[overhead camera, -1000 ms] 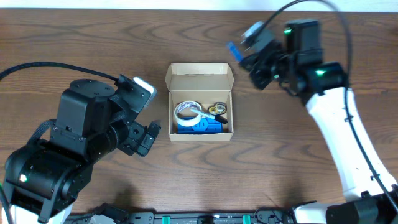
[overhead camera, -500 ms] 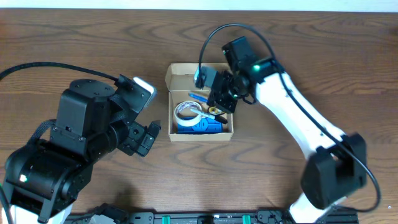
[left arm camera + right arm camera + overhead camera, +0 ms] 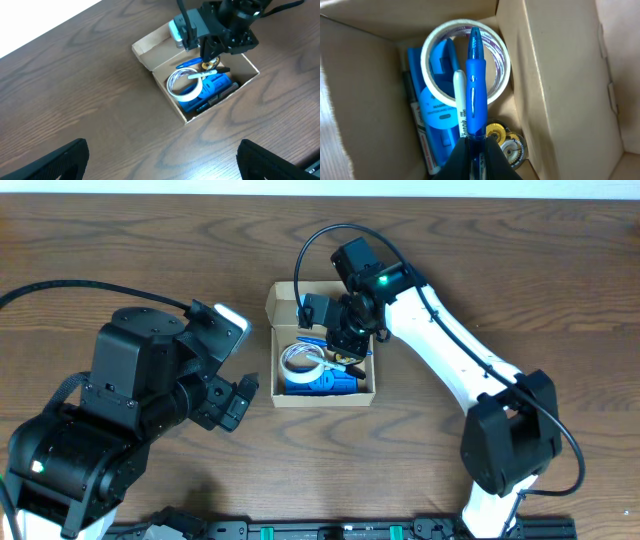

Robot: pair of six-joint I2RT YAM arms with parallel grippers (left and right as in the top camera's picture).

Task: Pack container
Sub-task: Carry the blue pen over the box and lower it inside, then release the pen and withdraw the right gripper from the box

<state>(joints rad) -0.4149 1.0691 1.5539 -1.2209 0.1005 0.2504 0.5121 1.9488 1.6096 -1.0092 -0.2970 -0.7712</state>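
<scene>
Right gripper was pinched around the middle of a blue pen, whose barrel lay roughly level over the container near the middle of the desk. Seen from the right wrist, the pen hung over a roll of tape, with a white marker lying across the roll and a blue tool beneath it; a small brass-coloured round part sat in the corner by the box wall. Whether the pen tip touched the tape could not be told. Well off to the box's left, the left gripper had its jaws spread wide and held nothing. The box stood with its flap lid folded back at the far edge, its opening upward. It looked like thin cardboard: light, easily slid across the wood, and prone to buckle if its walls were squeezed hard. A sensible hold would be across two opposite walls near a corner, where the folds stiffen them, or a steadying push against one outer wall. The flap was the weakest place to grasp, since it would likely just hinge. The pen looked rigid and smooth, apt to swivel in a grip near its middle.
</scene>
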